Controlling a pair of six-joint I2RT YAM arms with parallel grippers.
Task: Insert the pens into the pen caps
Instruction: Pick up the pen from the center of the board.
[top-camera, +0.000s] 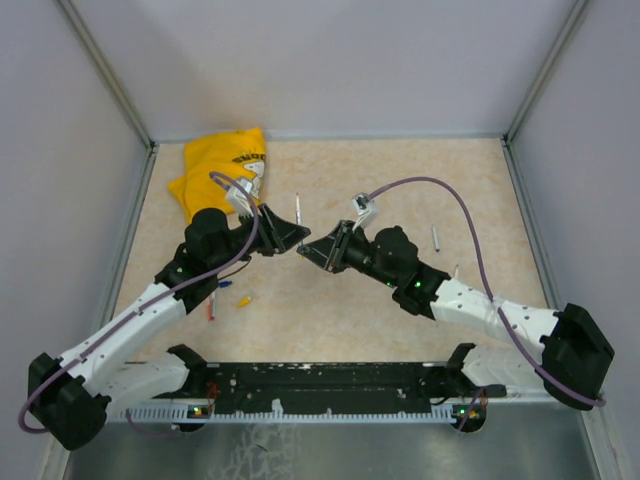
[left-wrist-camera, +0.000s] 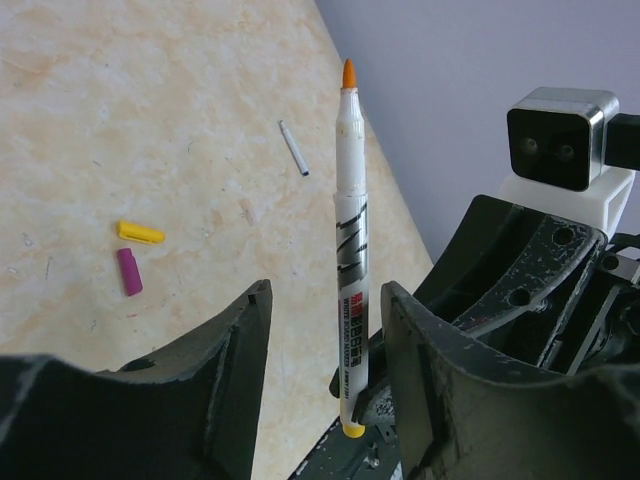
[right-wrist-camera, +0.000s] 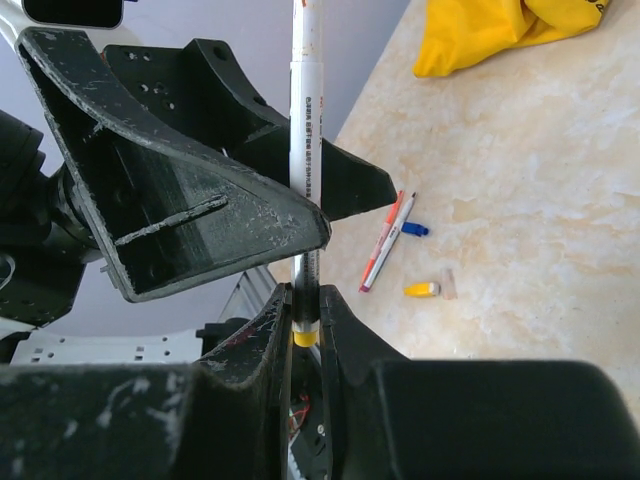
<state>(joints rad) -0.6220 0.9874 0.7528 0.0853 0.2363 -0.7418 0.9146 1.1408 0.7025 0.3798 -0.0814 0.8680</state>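
A white pen with an orange tip stands upright, and my right gripper is shut on its lower end, just above the yellow end plug. The same pen rises past the left arm's fingers. My left gripper stands open around the barrel, which lies close to one finger with a gap to the other. Both grippers meet at mid-table. A yellow cap and a purple cap lie on the table. An orange-red pen, a white pen, a blue cap and another yellow cap lie together.
A crumpled yellow cloth lies at the back left. A grey pen lies alone on the right side. Grey walls close the table on three sides. The black rail with the arm bases runs along the near edge.
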